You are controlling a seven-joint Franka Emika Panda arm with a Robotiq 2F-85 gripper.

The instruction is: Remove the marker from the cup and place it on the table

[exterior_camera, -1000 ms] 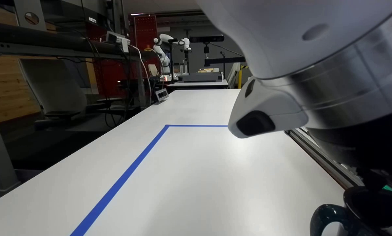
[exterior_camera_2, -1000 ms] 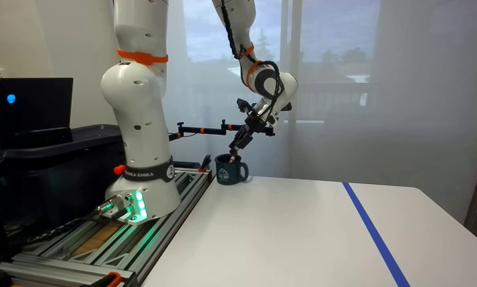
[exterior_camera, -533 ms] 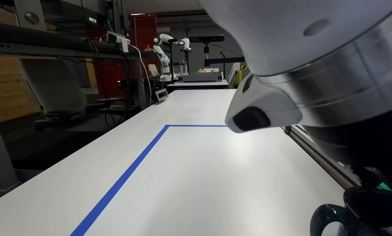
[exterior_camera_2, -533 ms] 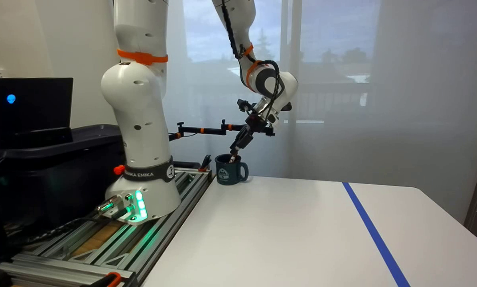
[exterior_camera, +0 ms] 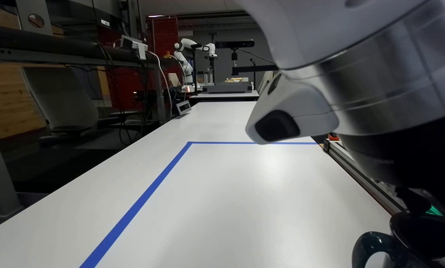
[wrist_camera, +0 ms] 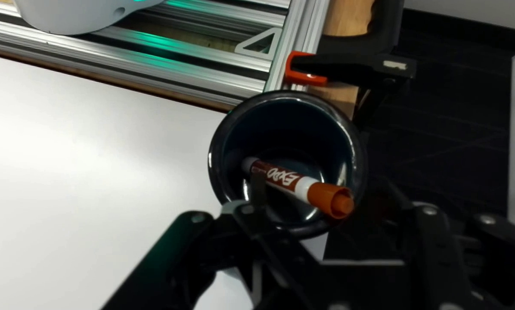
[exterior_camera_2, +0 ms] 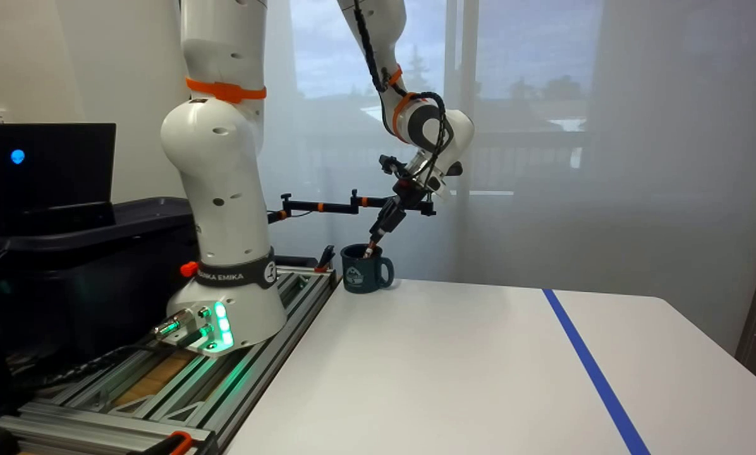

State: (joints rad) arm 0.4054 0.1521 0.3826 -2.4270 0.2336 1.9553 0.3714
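Black, jointed and slim at the tips, the pincer (wrist_camera: 324, 186) stands with its two fingers parted to a gap wider than the marker (wrist_camera: 283, 178), its grip released; in the wrist view the marker's cap shows between the fingertips, and whether either tip grazes it I cannot tell. Slender and round-bodied, the marker has an orange-brown cap with a ringed end, a white collar, then a dark red-brown barrel with white EXPO lettering, down to a grey tail. It leans inside the cup (exterior_camera_2: 364, 272), tail end low, cap slanting up toward the rim; in the wrist view its long axis runs from upper left to lower right, and in an exterior view the cap tips up toward the pincer. Around it, the cup is dark teal with a glossy glaze, a circular mouth, a loop handle and a pale printed emblem. It stands upright near the edge of the surface (exterior_camera_2: 479, 366), which is flat, white and faintly shiny, marked with blue tape (exterior_camera: 142, 201) that turns a right-angled corner. Just past that edge are ribbed silver rails (wrist_camera: 298, 38) and a black clamp (wrist_camera: 352, 66) with an orange tip. Farther back hangs a sheer, pale curtain (exterior_camera_2: 542, 221).
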